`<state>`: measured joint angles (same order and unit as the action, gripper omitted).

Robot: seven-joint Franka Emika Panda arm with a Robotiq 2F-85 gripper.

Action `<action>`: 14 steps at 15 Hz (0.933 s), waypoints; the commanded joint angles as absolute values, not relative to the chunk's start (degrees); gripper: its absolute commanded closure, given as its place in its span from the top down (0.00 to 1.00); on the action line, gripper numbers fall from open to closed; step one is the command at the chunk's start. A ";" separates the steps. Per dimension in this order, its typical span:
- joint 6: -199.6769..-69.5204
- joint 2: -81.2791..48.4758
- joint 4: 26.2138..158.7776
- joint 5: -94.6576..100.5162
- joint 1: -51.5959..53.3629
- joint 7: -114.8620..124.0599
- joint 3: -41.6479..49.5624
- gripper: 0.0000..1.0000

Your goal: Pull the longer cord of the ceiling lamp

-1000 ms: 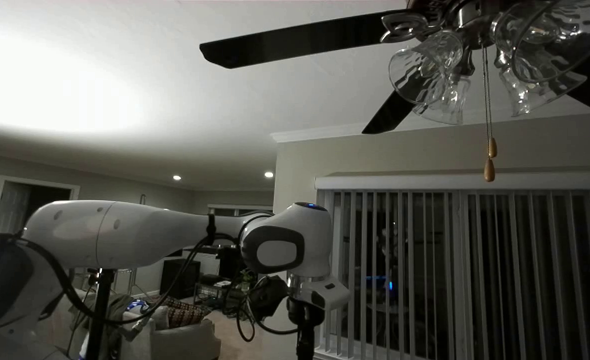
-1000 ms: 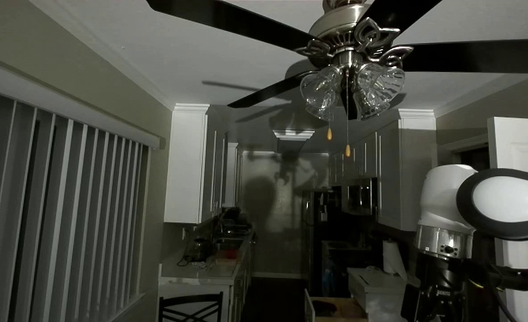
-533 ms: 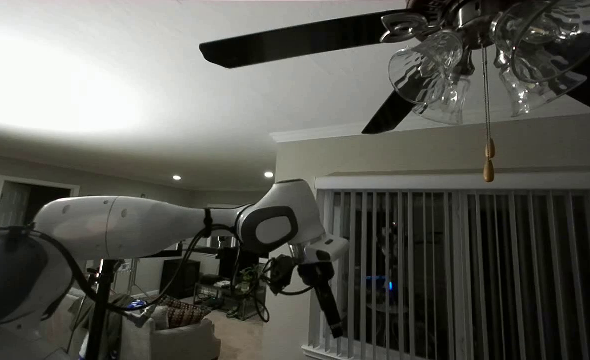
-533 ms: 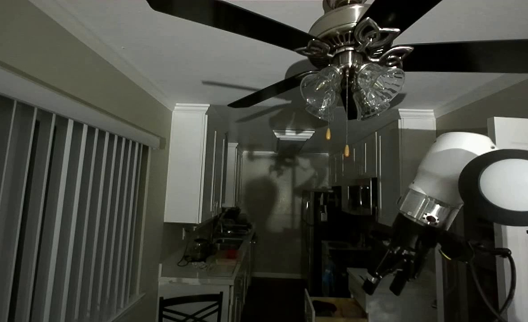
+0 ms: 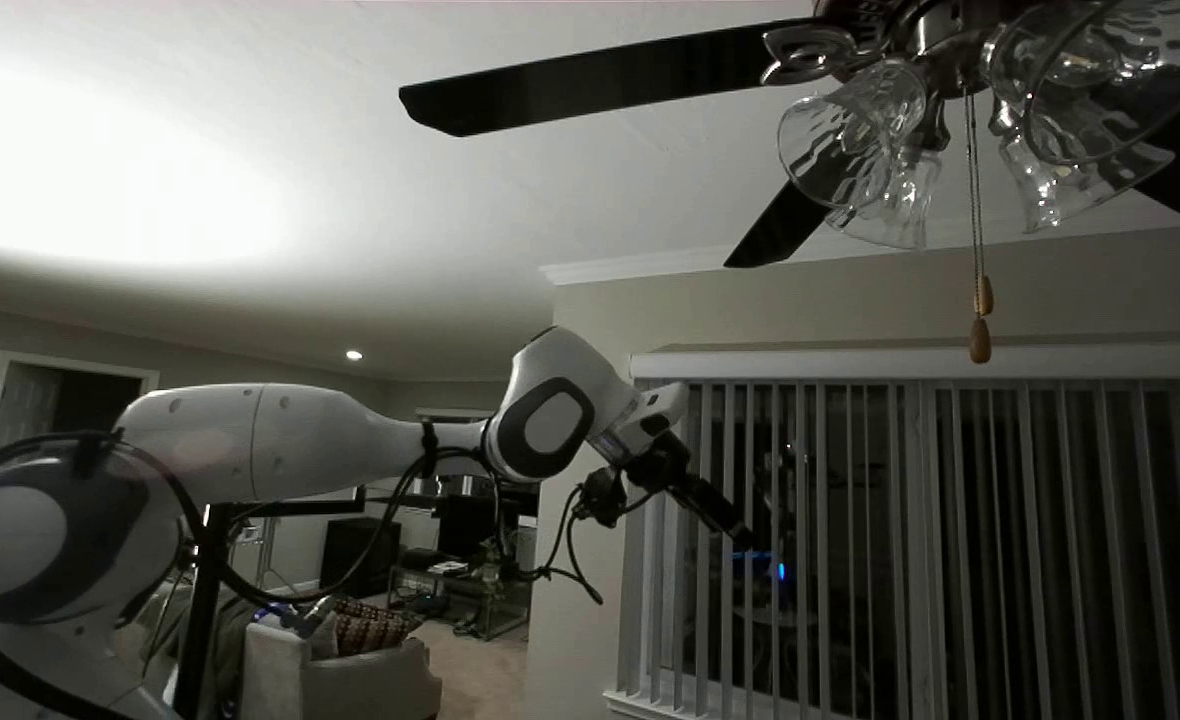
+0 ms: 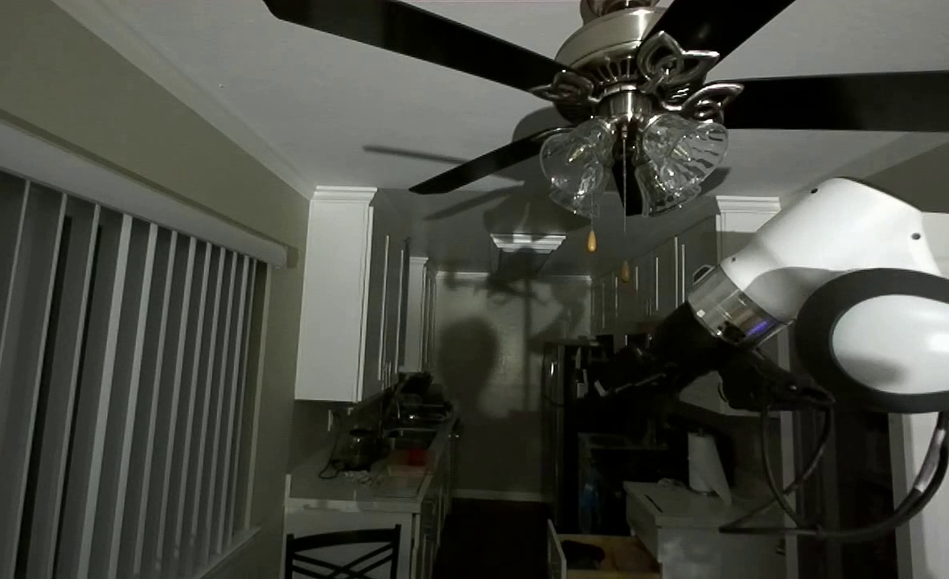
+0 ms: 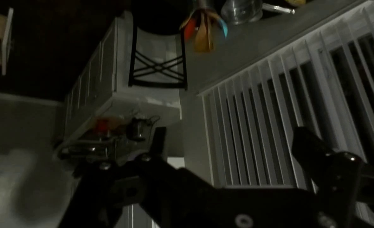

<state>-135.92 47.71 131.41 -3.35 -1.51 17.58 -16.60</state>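
My gripper (image 7: 229, 136) is spread and empty, left of and below the longer cord's tan pendant (image 5: 980, 342) in an exterior view; grasp and pull look undone.

Your Panda arm (image 6: 844, 229): white, dotted with small dark round recesses (image 6: 916, 236). Dark bands (image 6: 815, 346) frame your white oval joint caps (image 6: 901, 346). Silver collar (image 6: 728, 305), violet-blue light (image 6: 757, 328) on it. Black strap (image 5: 429, 447) round your forearm (image 5: 310, 440); black cables (image 6: 852, 535), looping. Your Robotiq gripper (image 7: 229, 139): black, angular, with pale round screw heads (image 7: 244, 220).
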 commanded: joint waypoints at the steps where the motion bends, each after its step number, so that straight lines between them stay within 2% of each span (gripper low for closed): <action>1: -140.79 46.97 126.11 2.51 -7.30 20.89 -18.10 1.00; 6: -145.11 46.18 120.36 10.07 -18.78 26.18 -19.28 1.00; 7: -142.66 47.30 122.03 7.86 -13.88 23.11 -17.46 1.00; 14: -141.59 48.31 122.60 7.89 -13.98 23.97 -17.76 1.00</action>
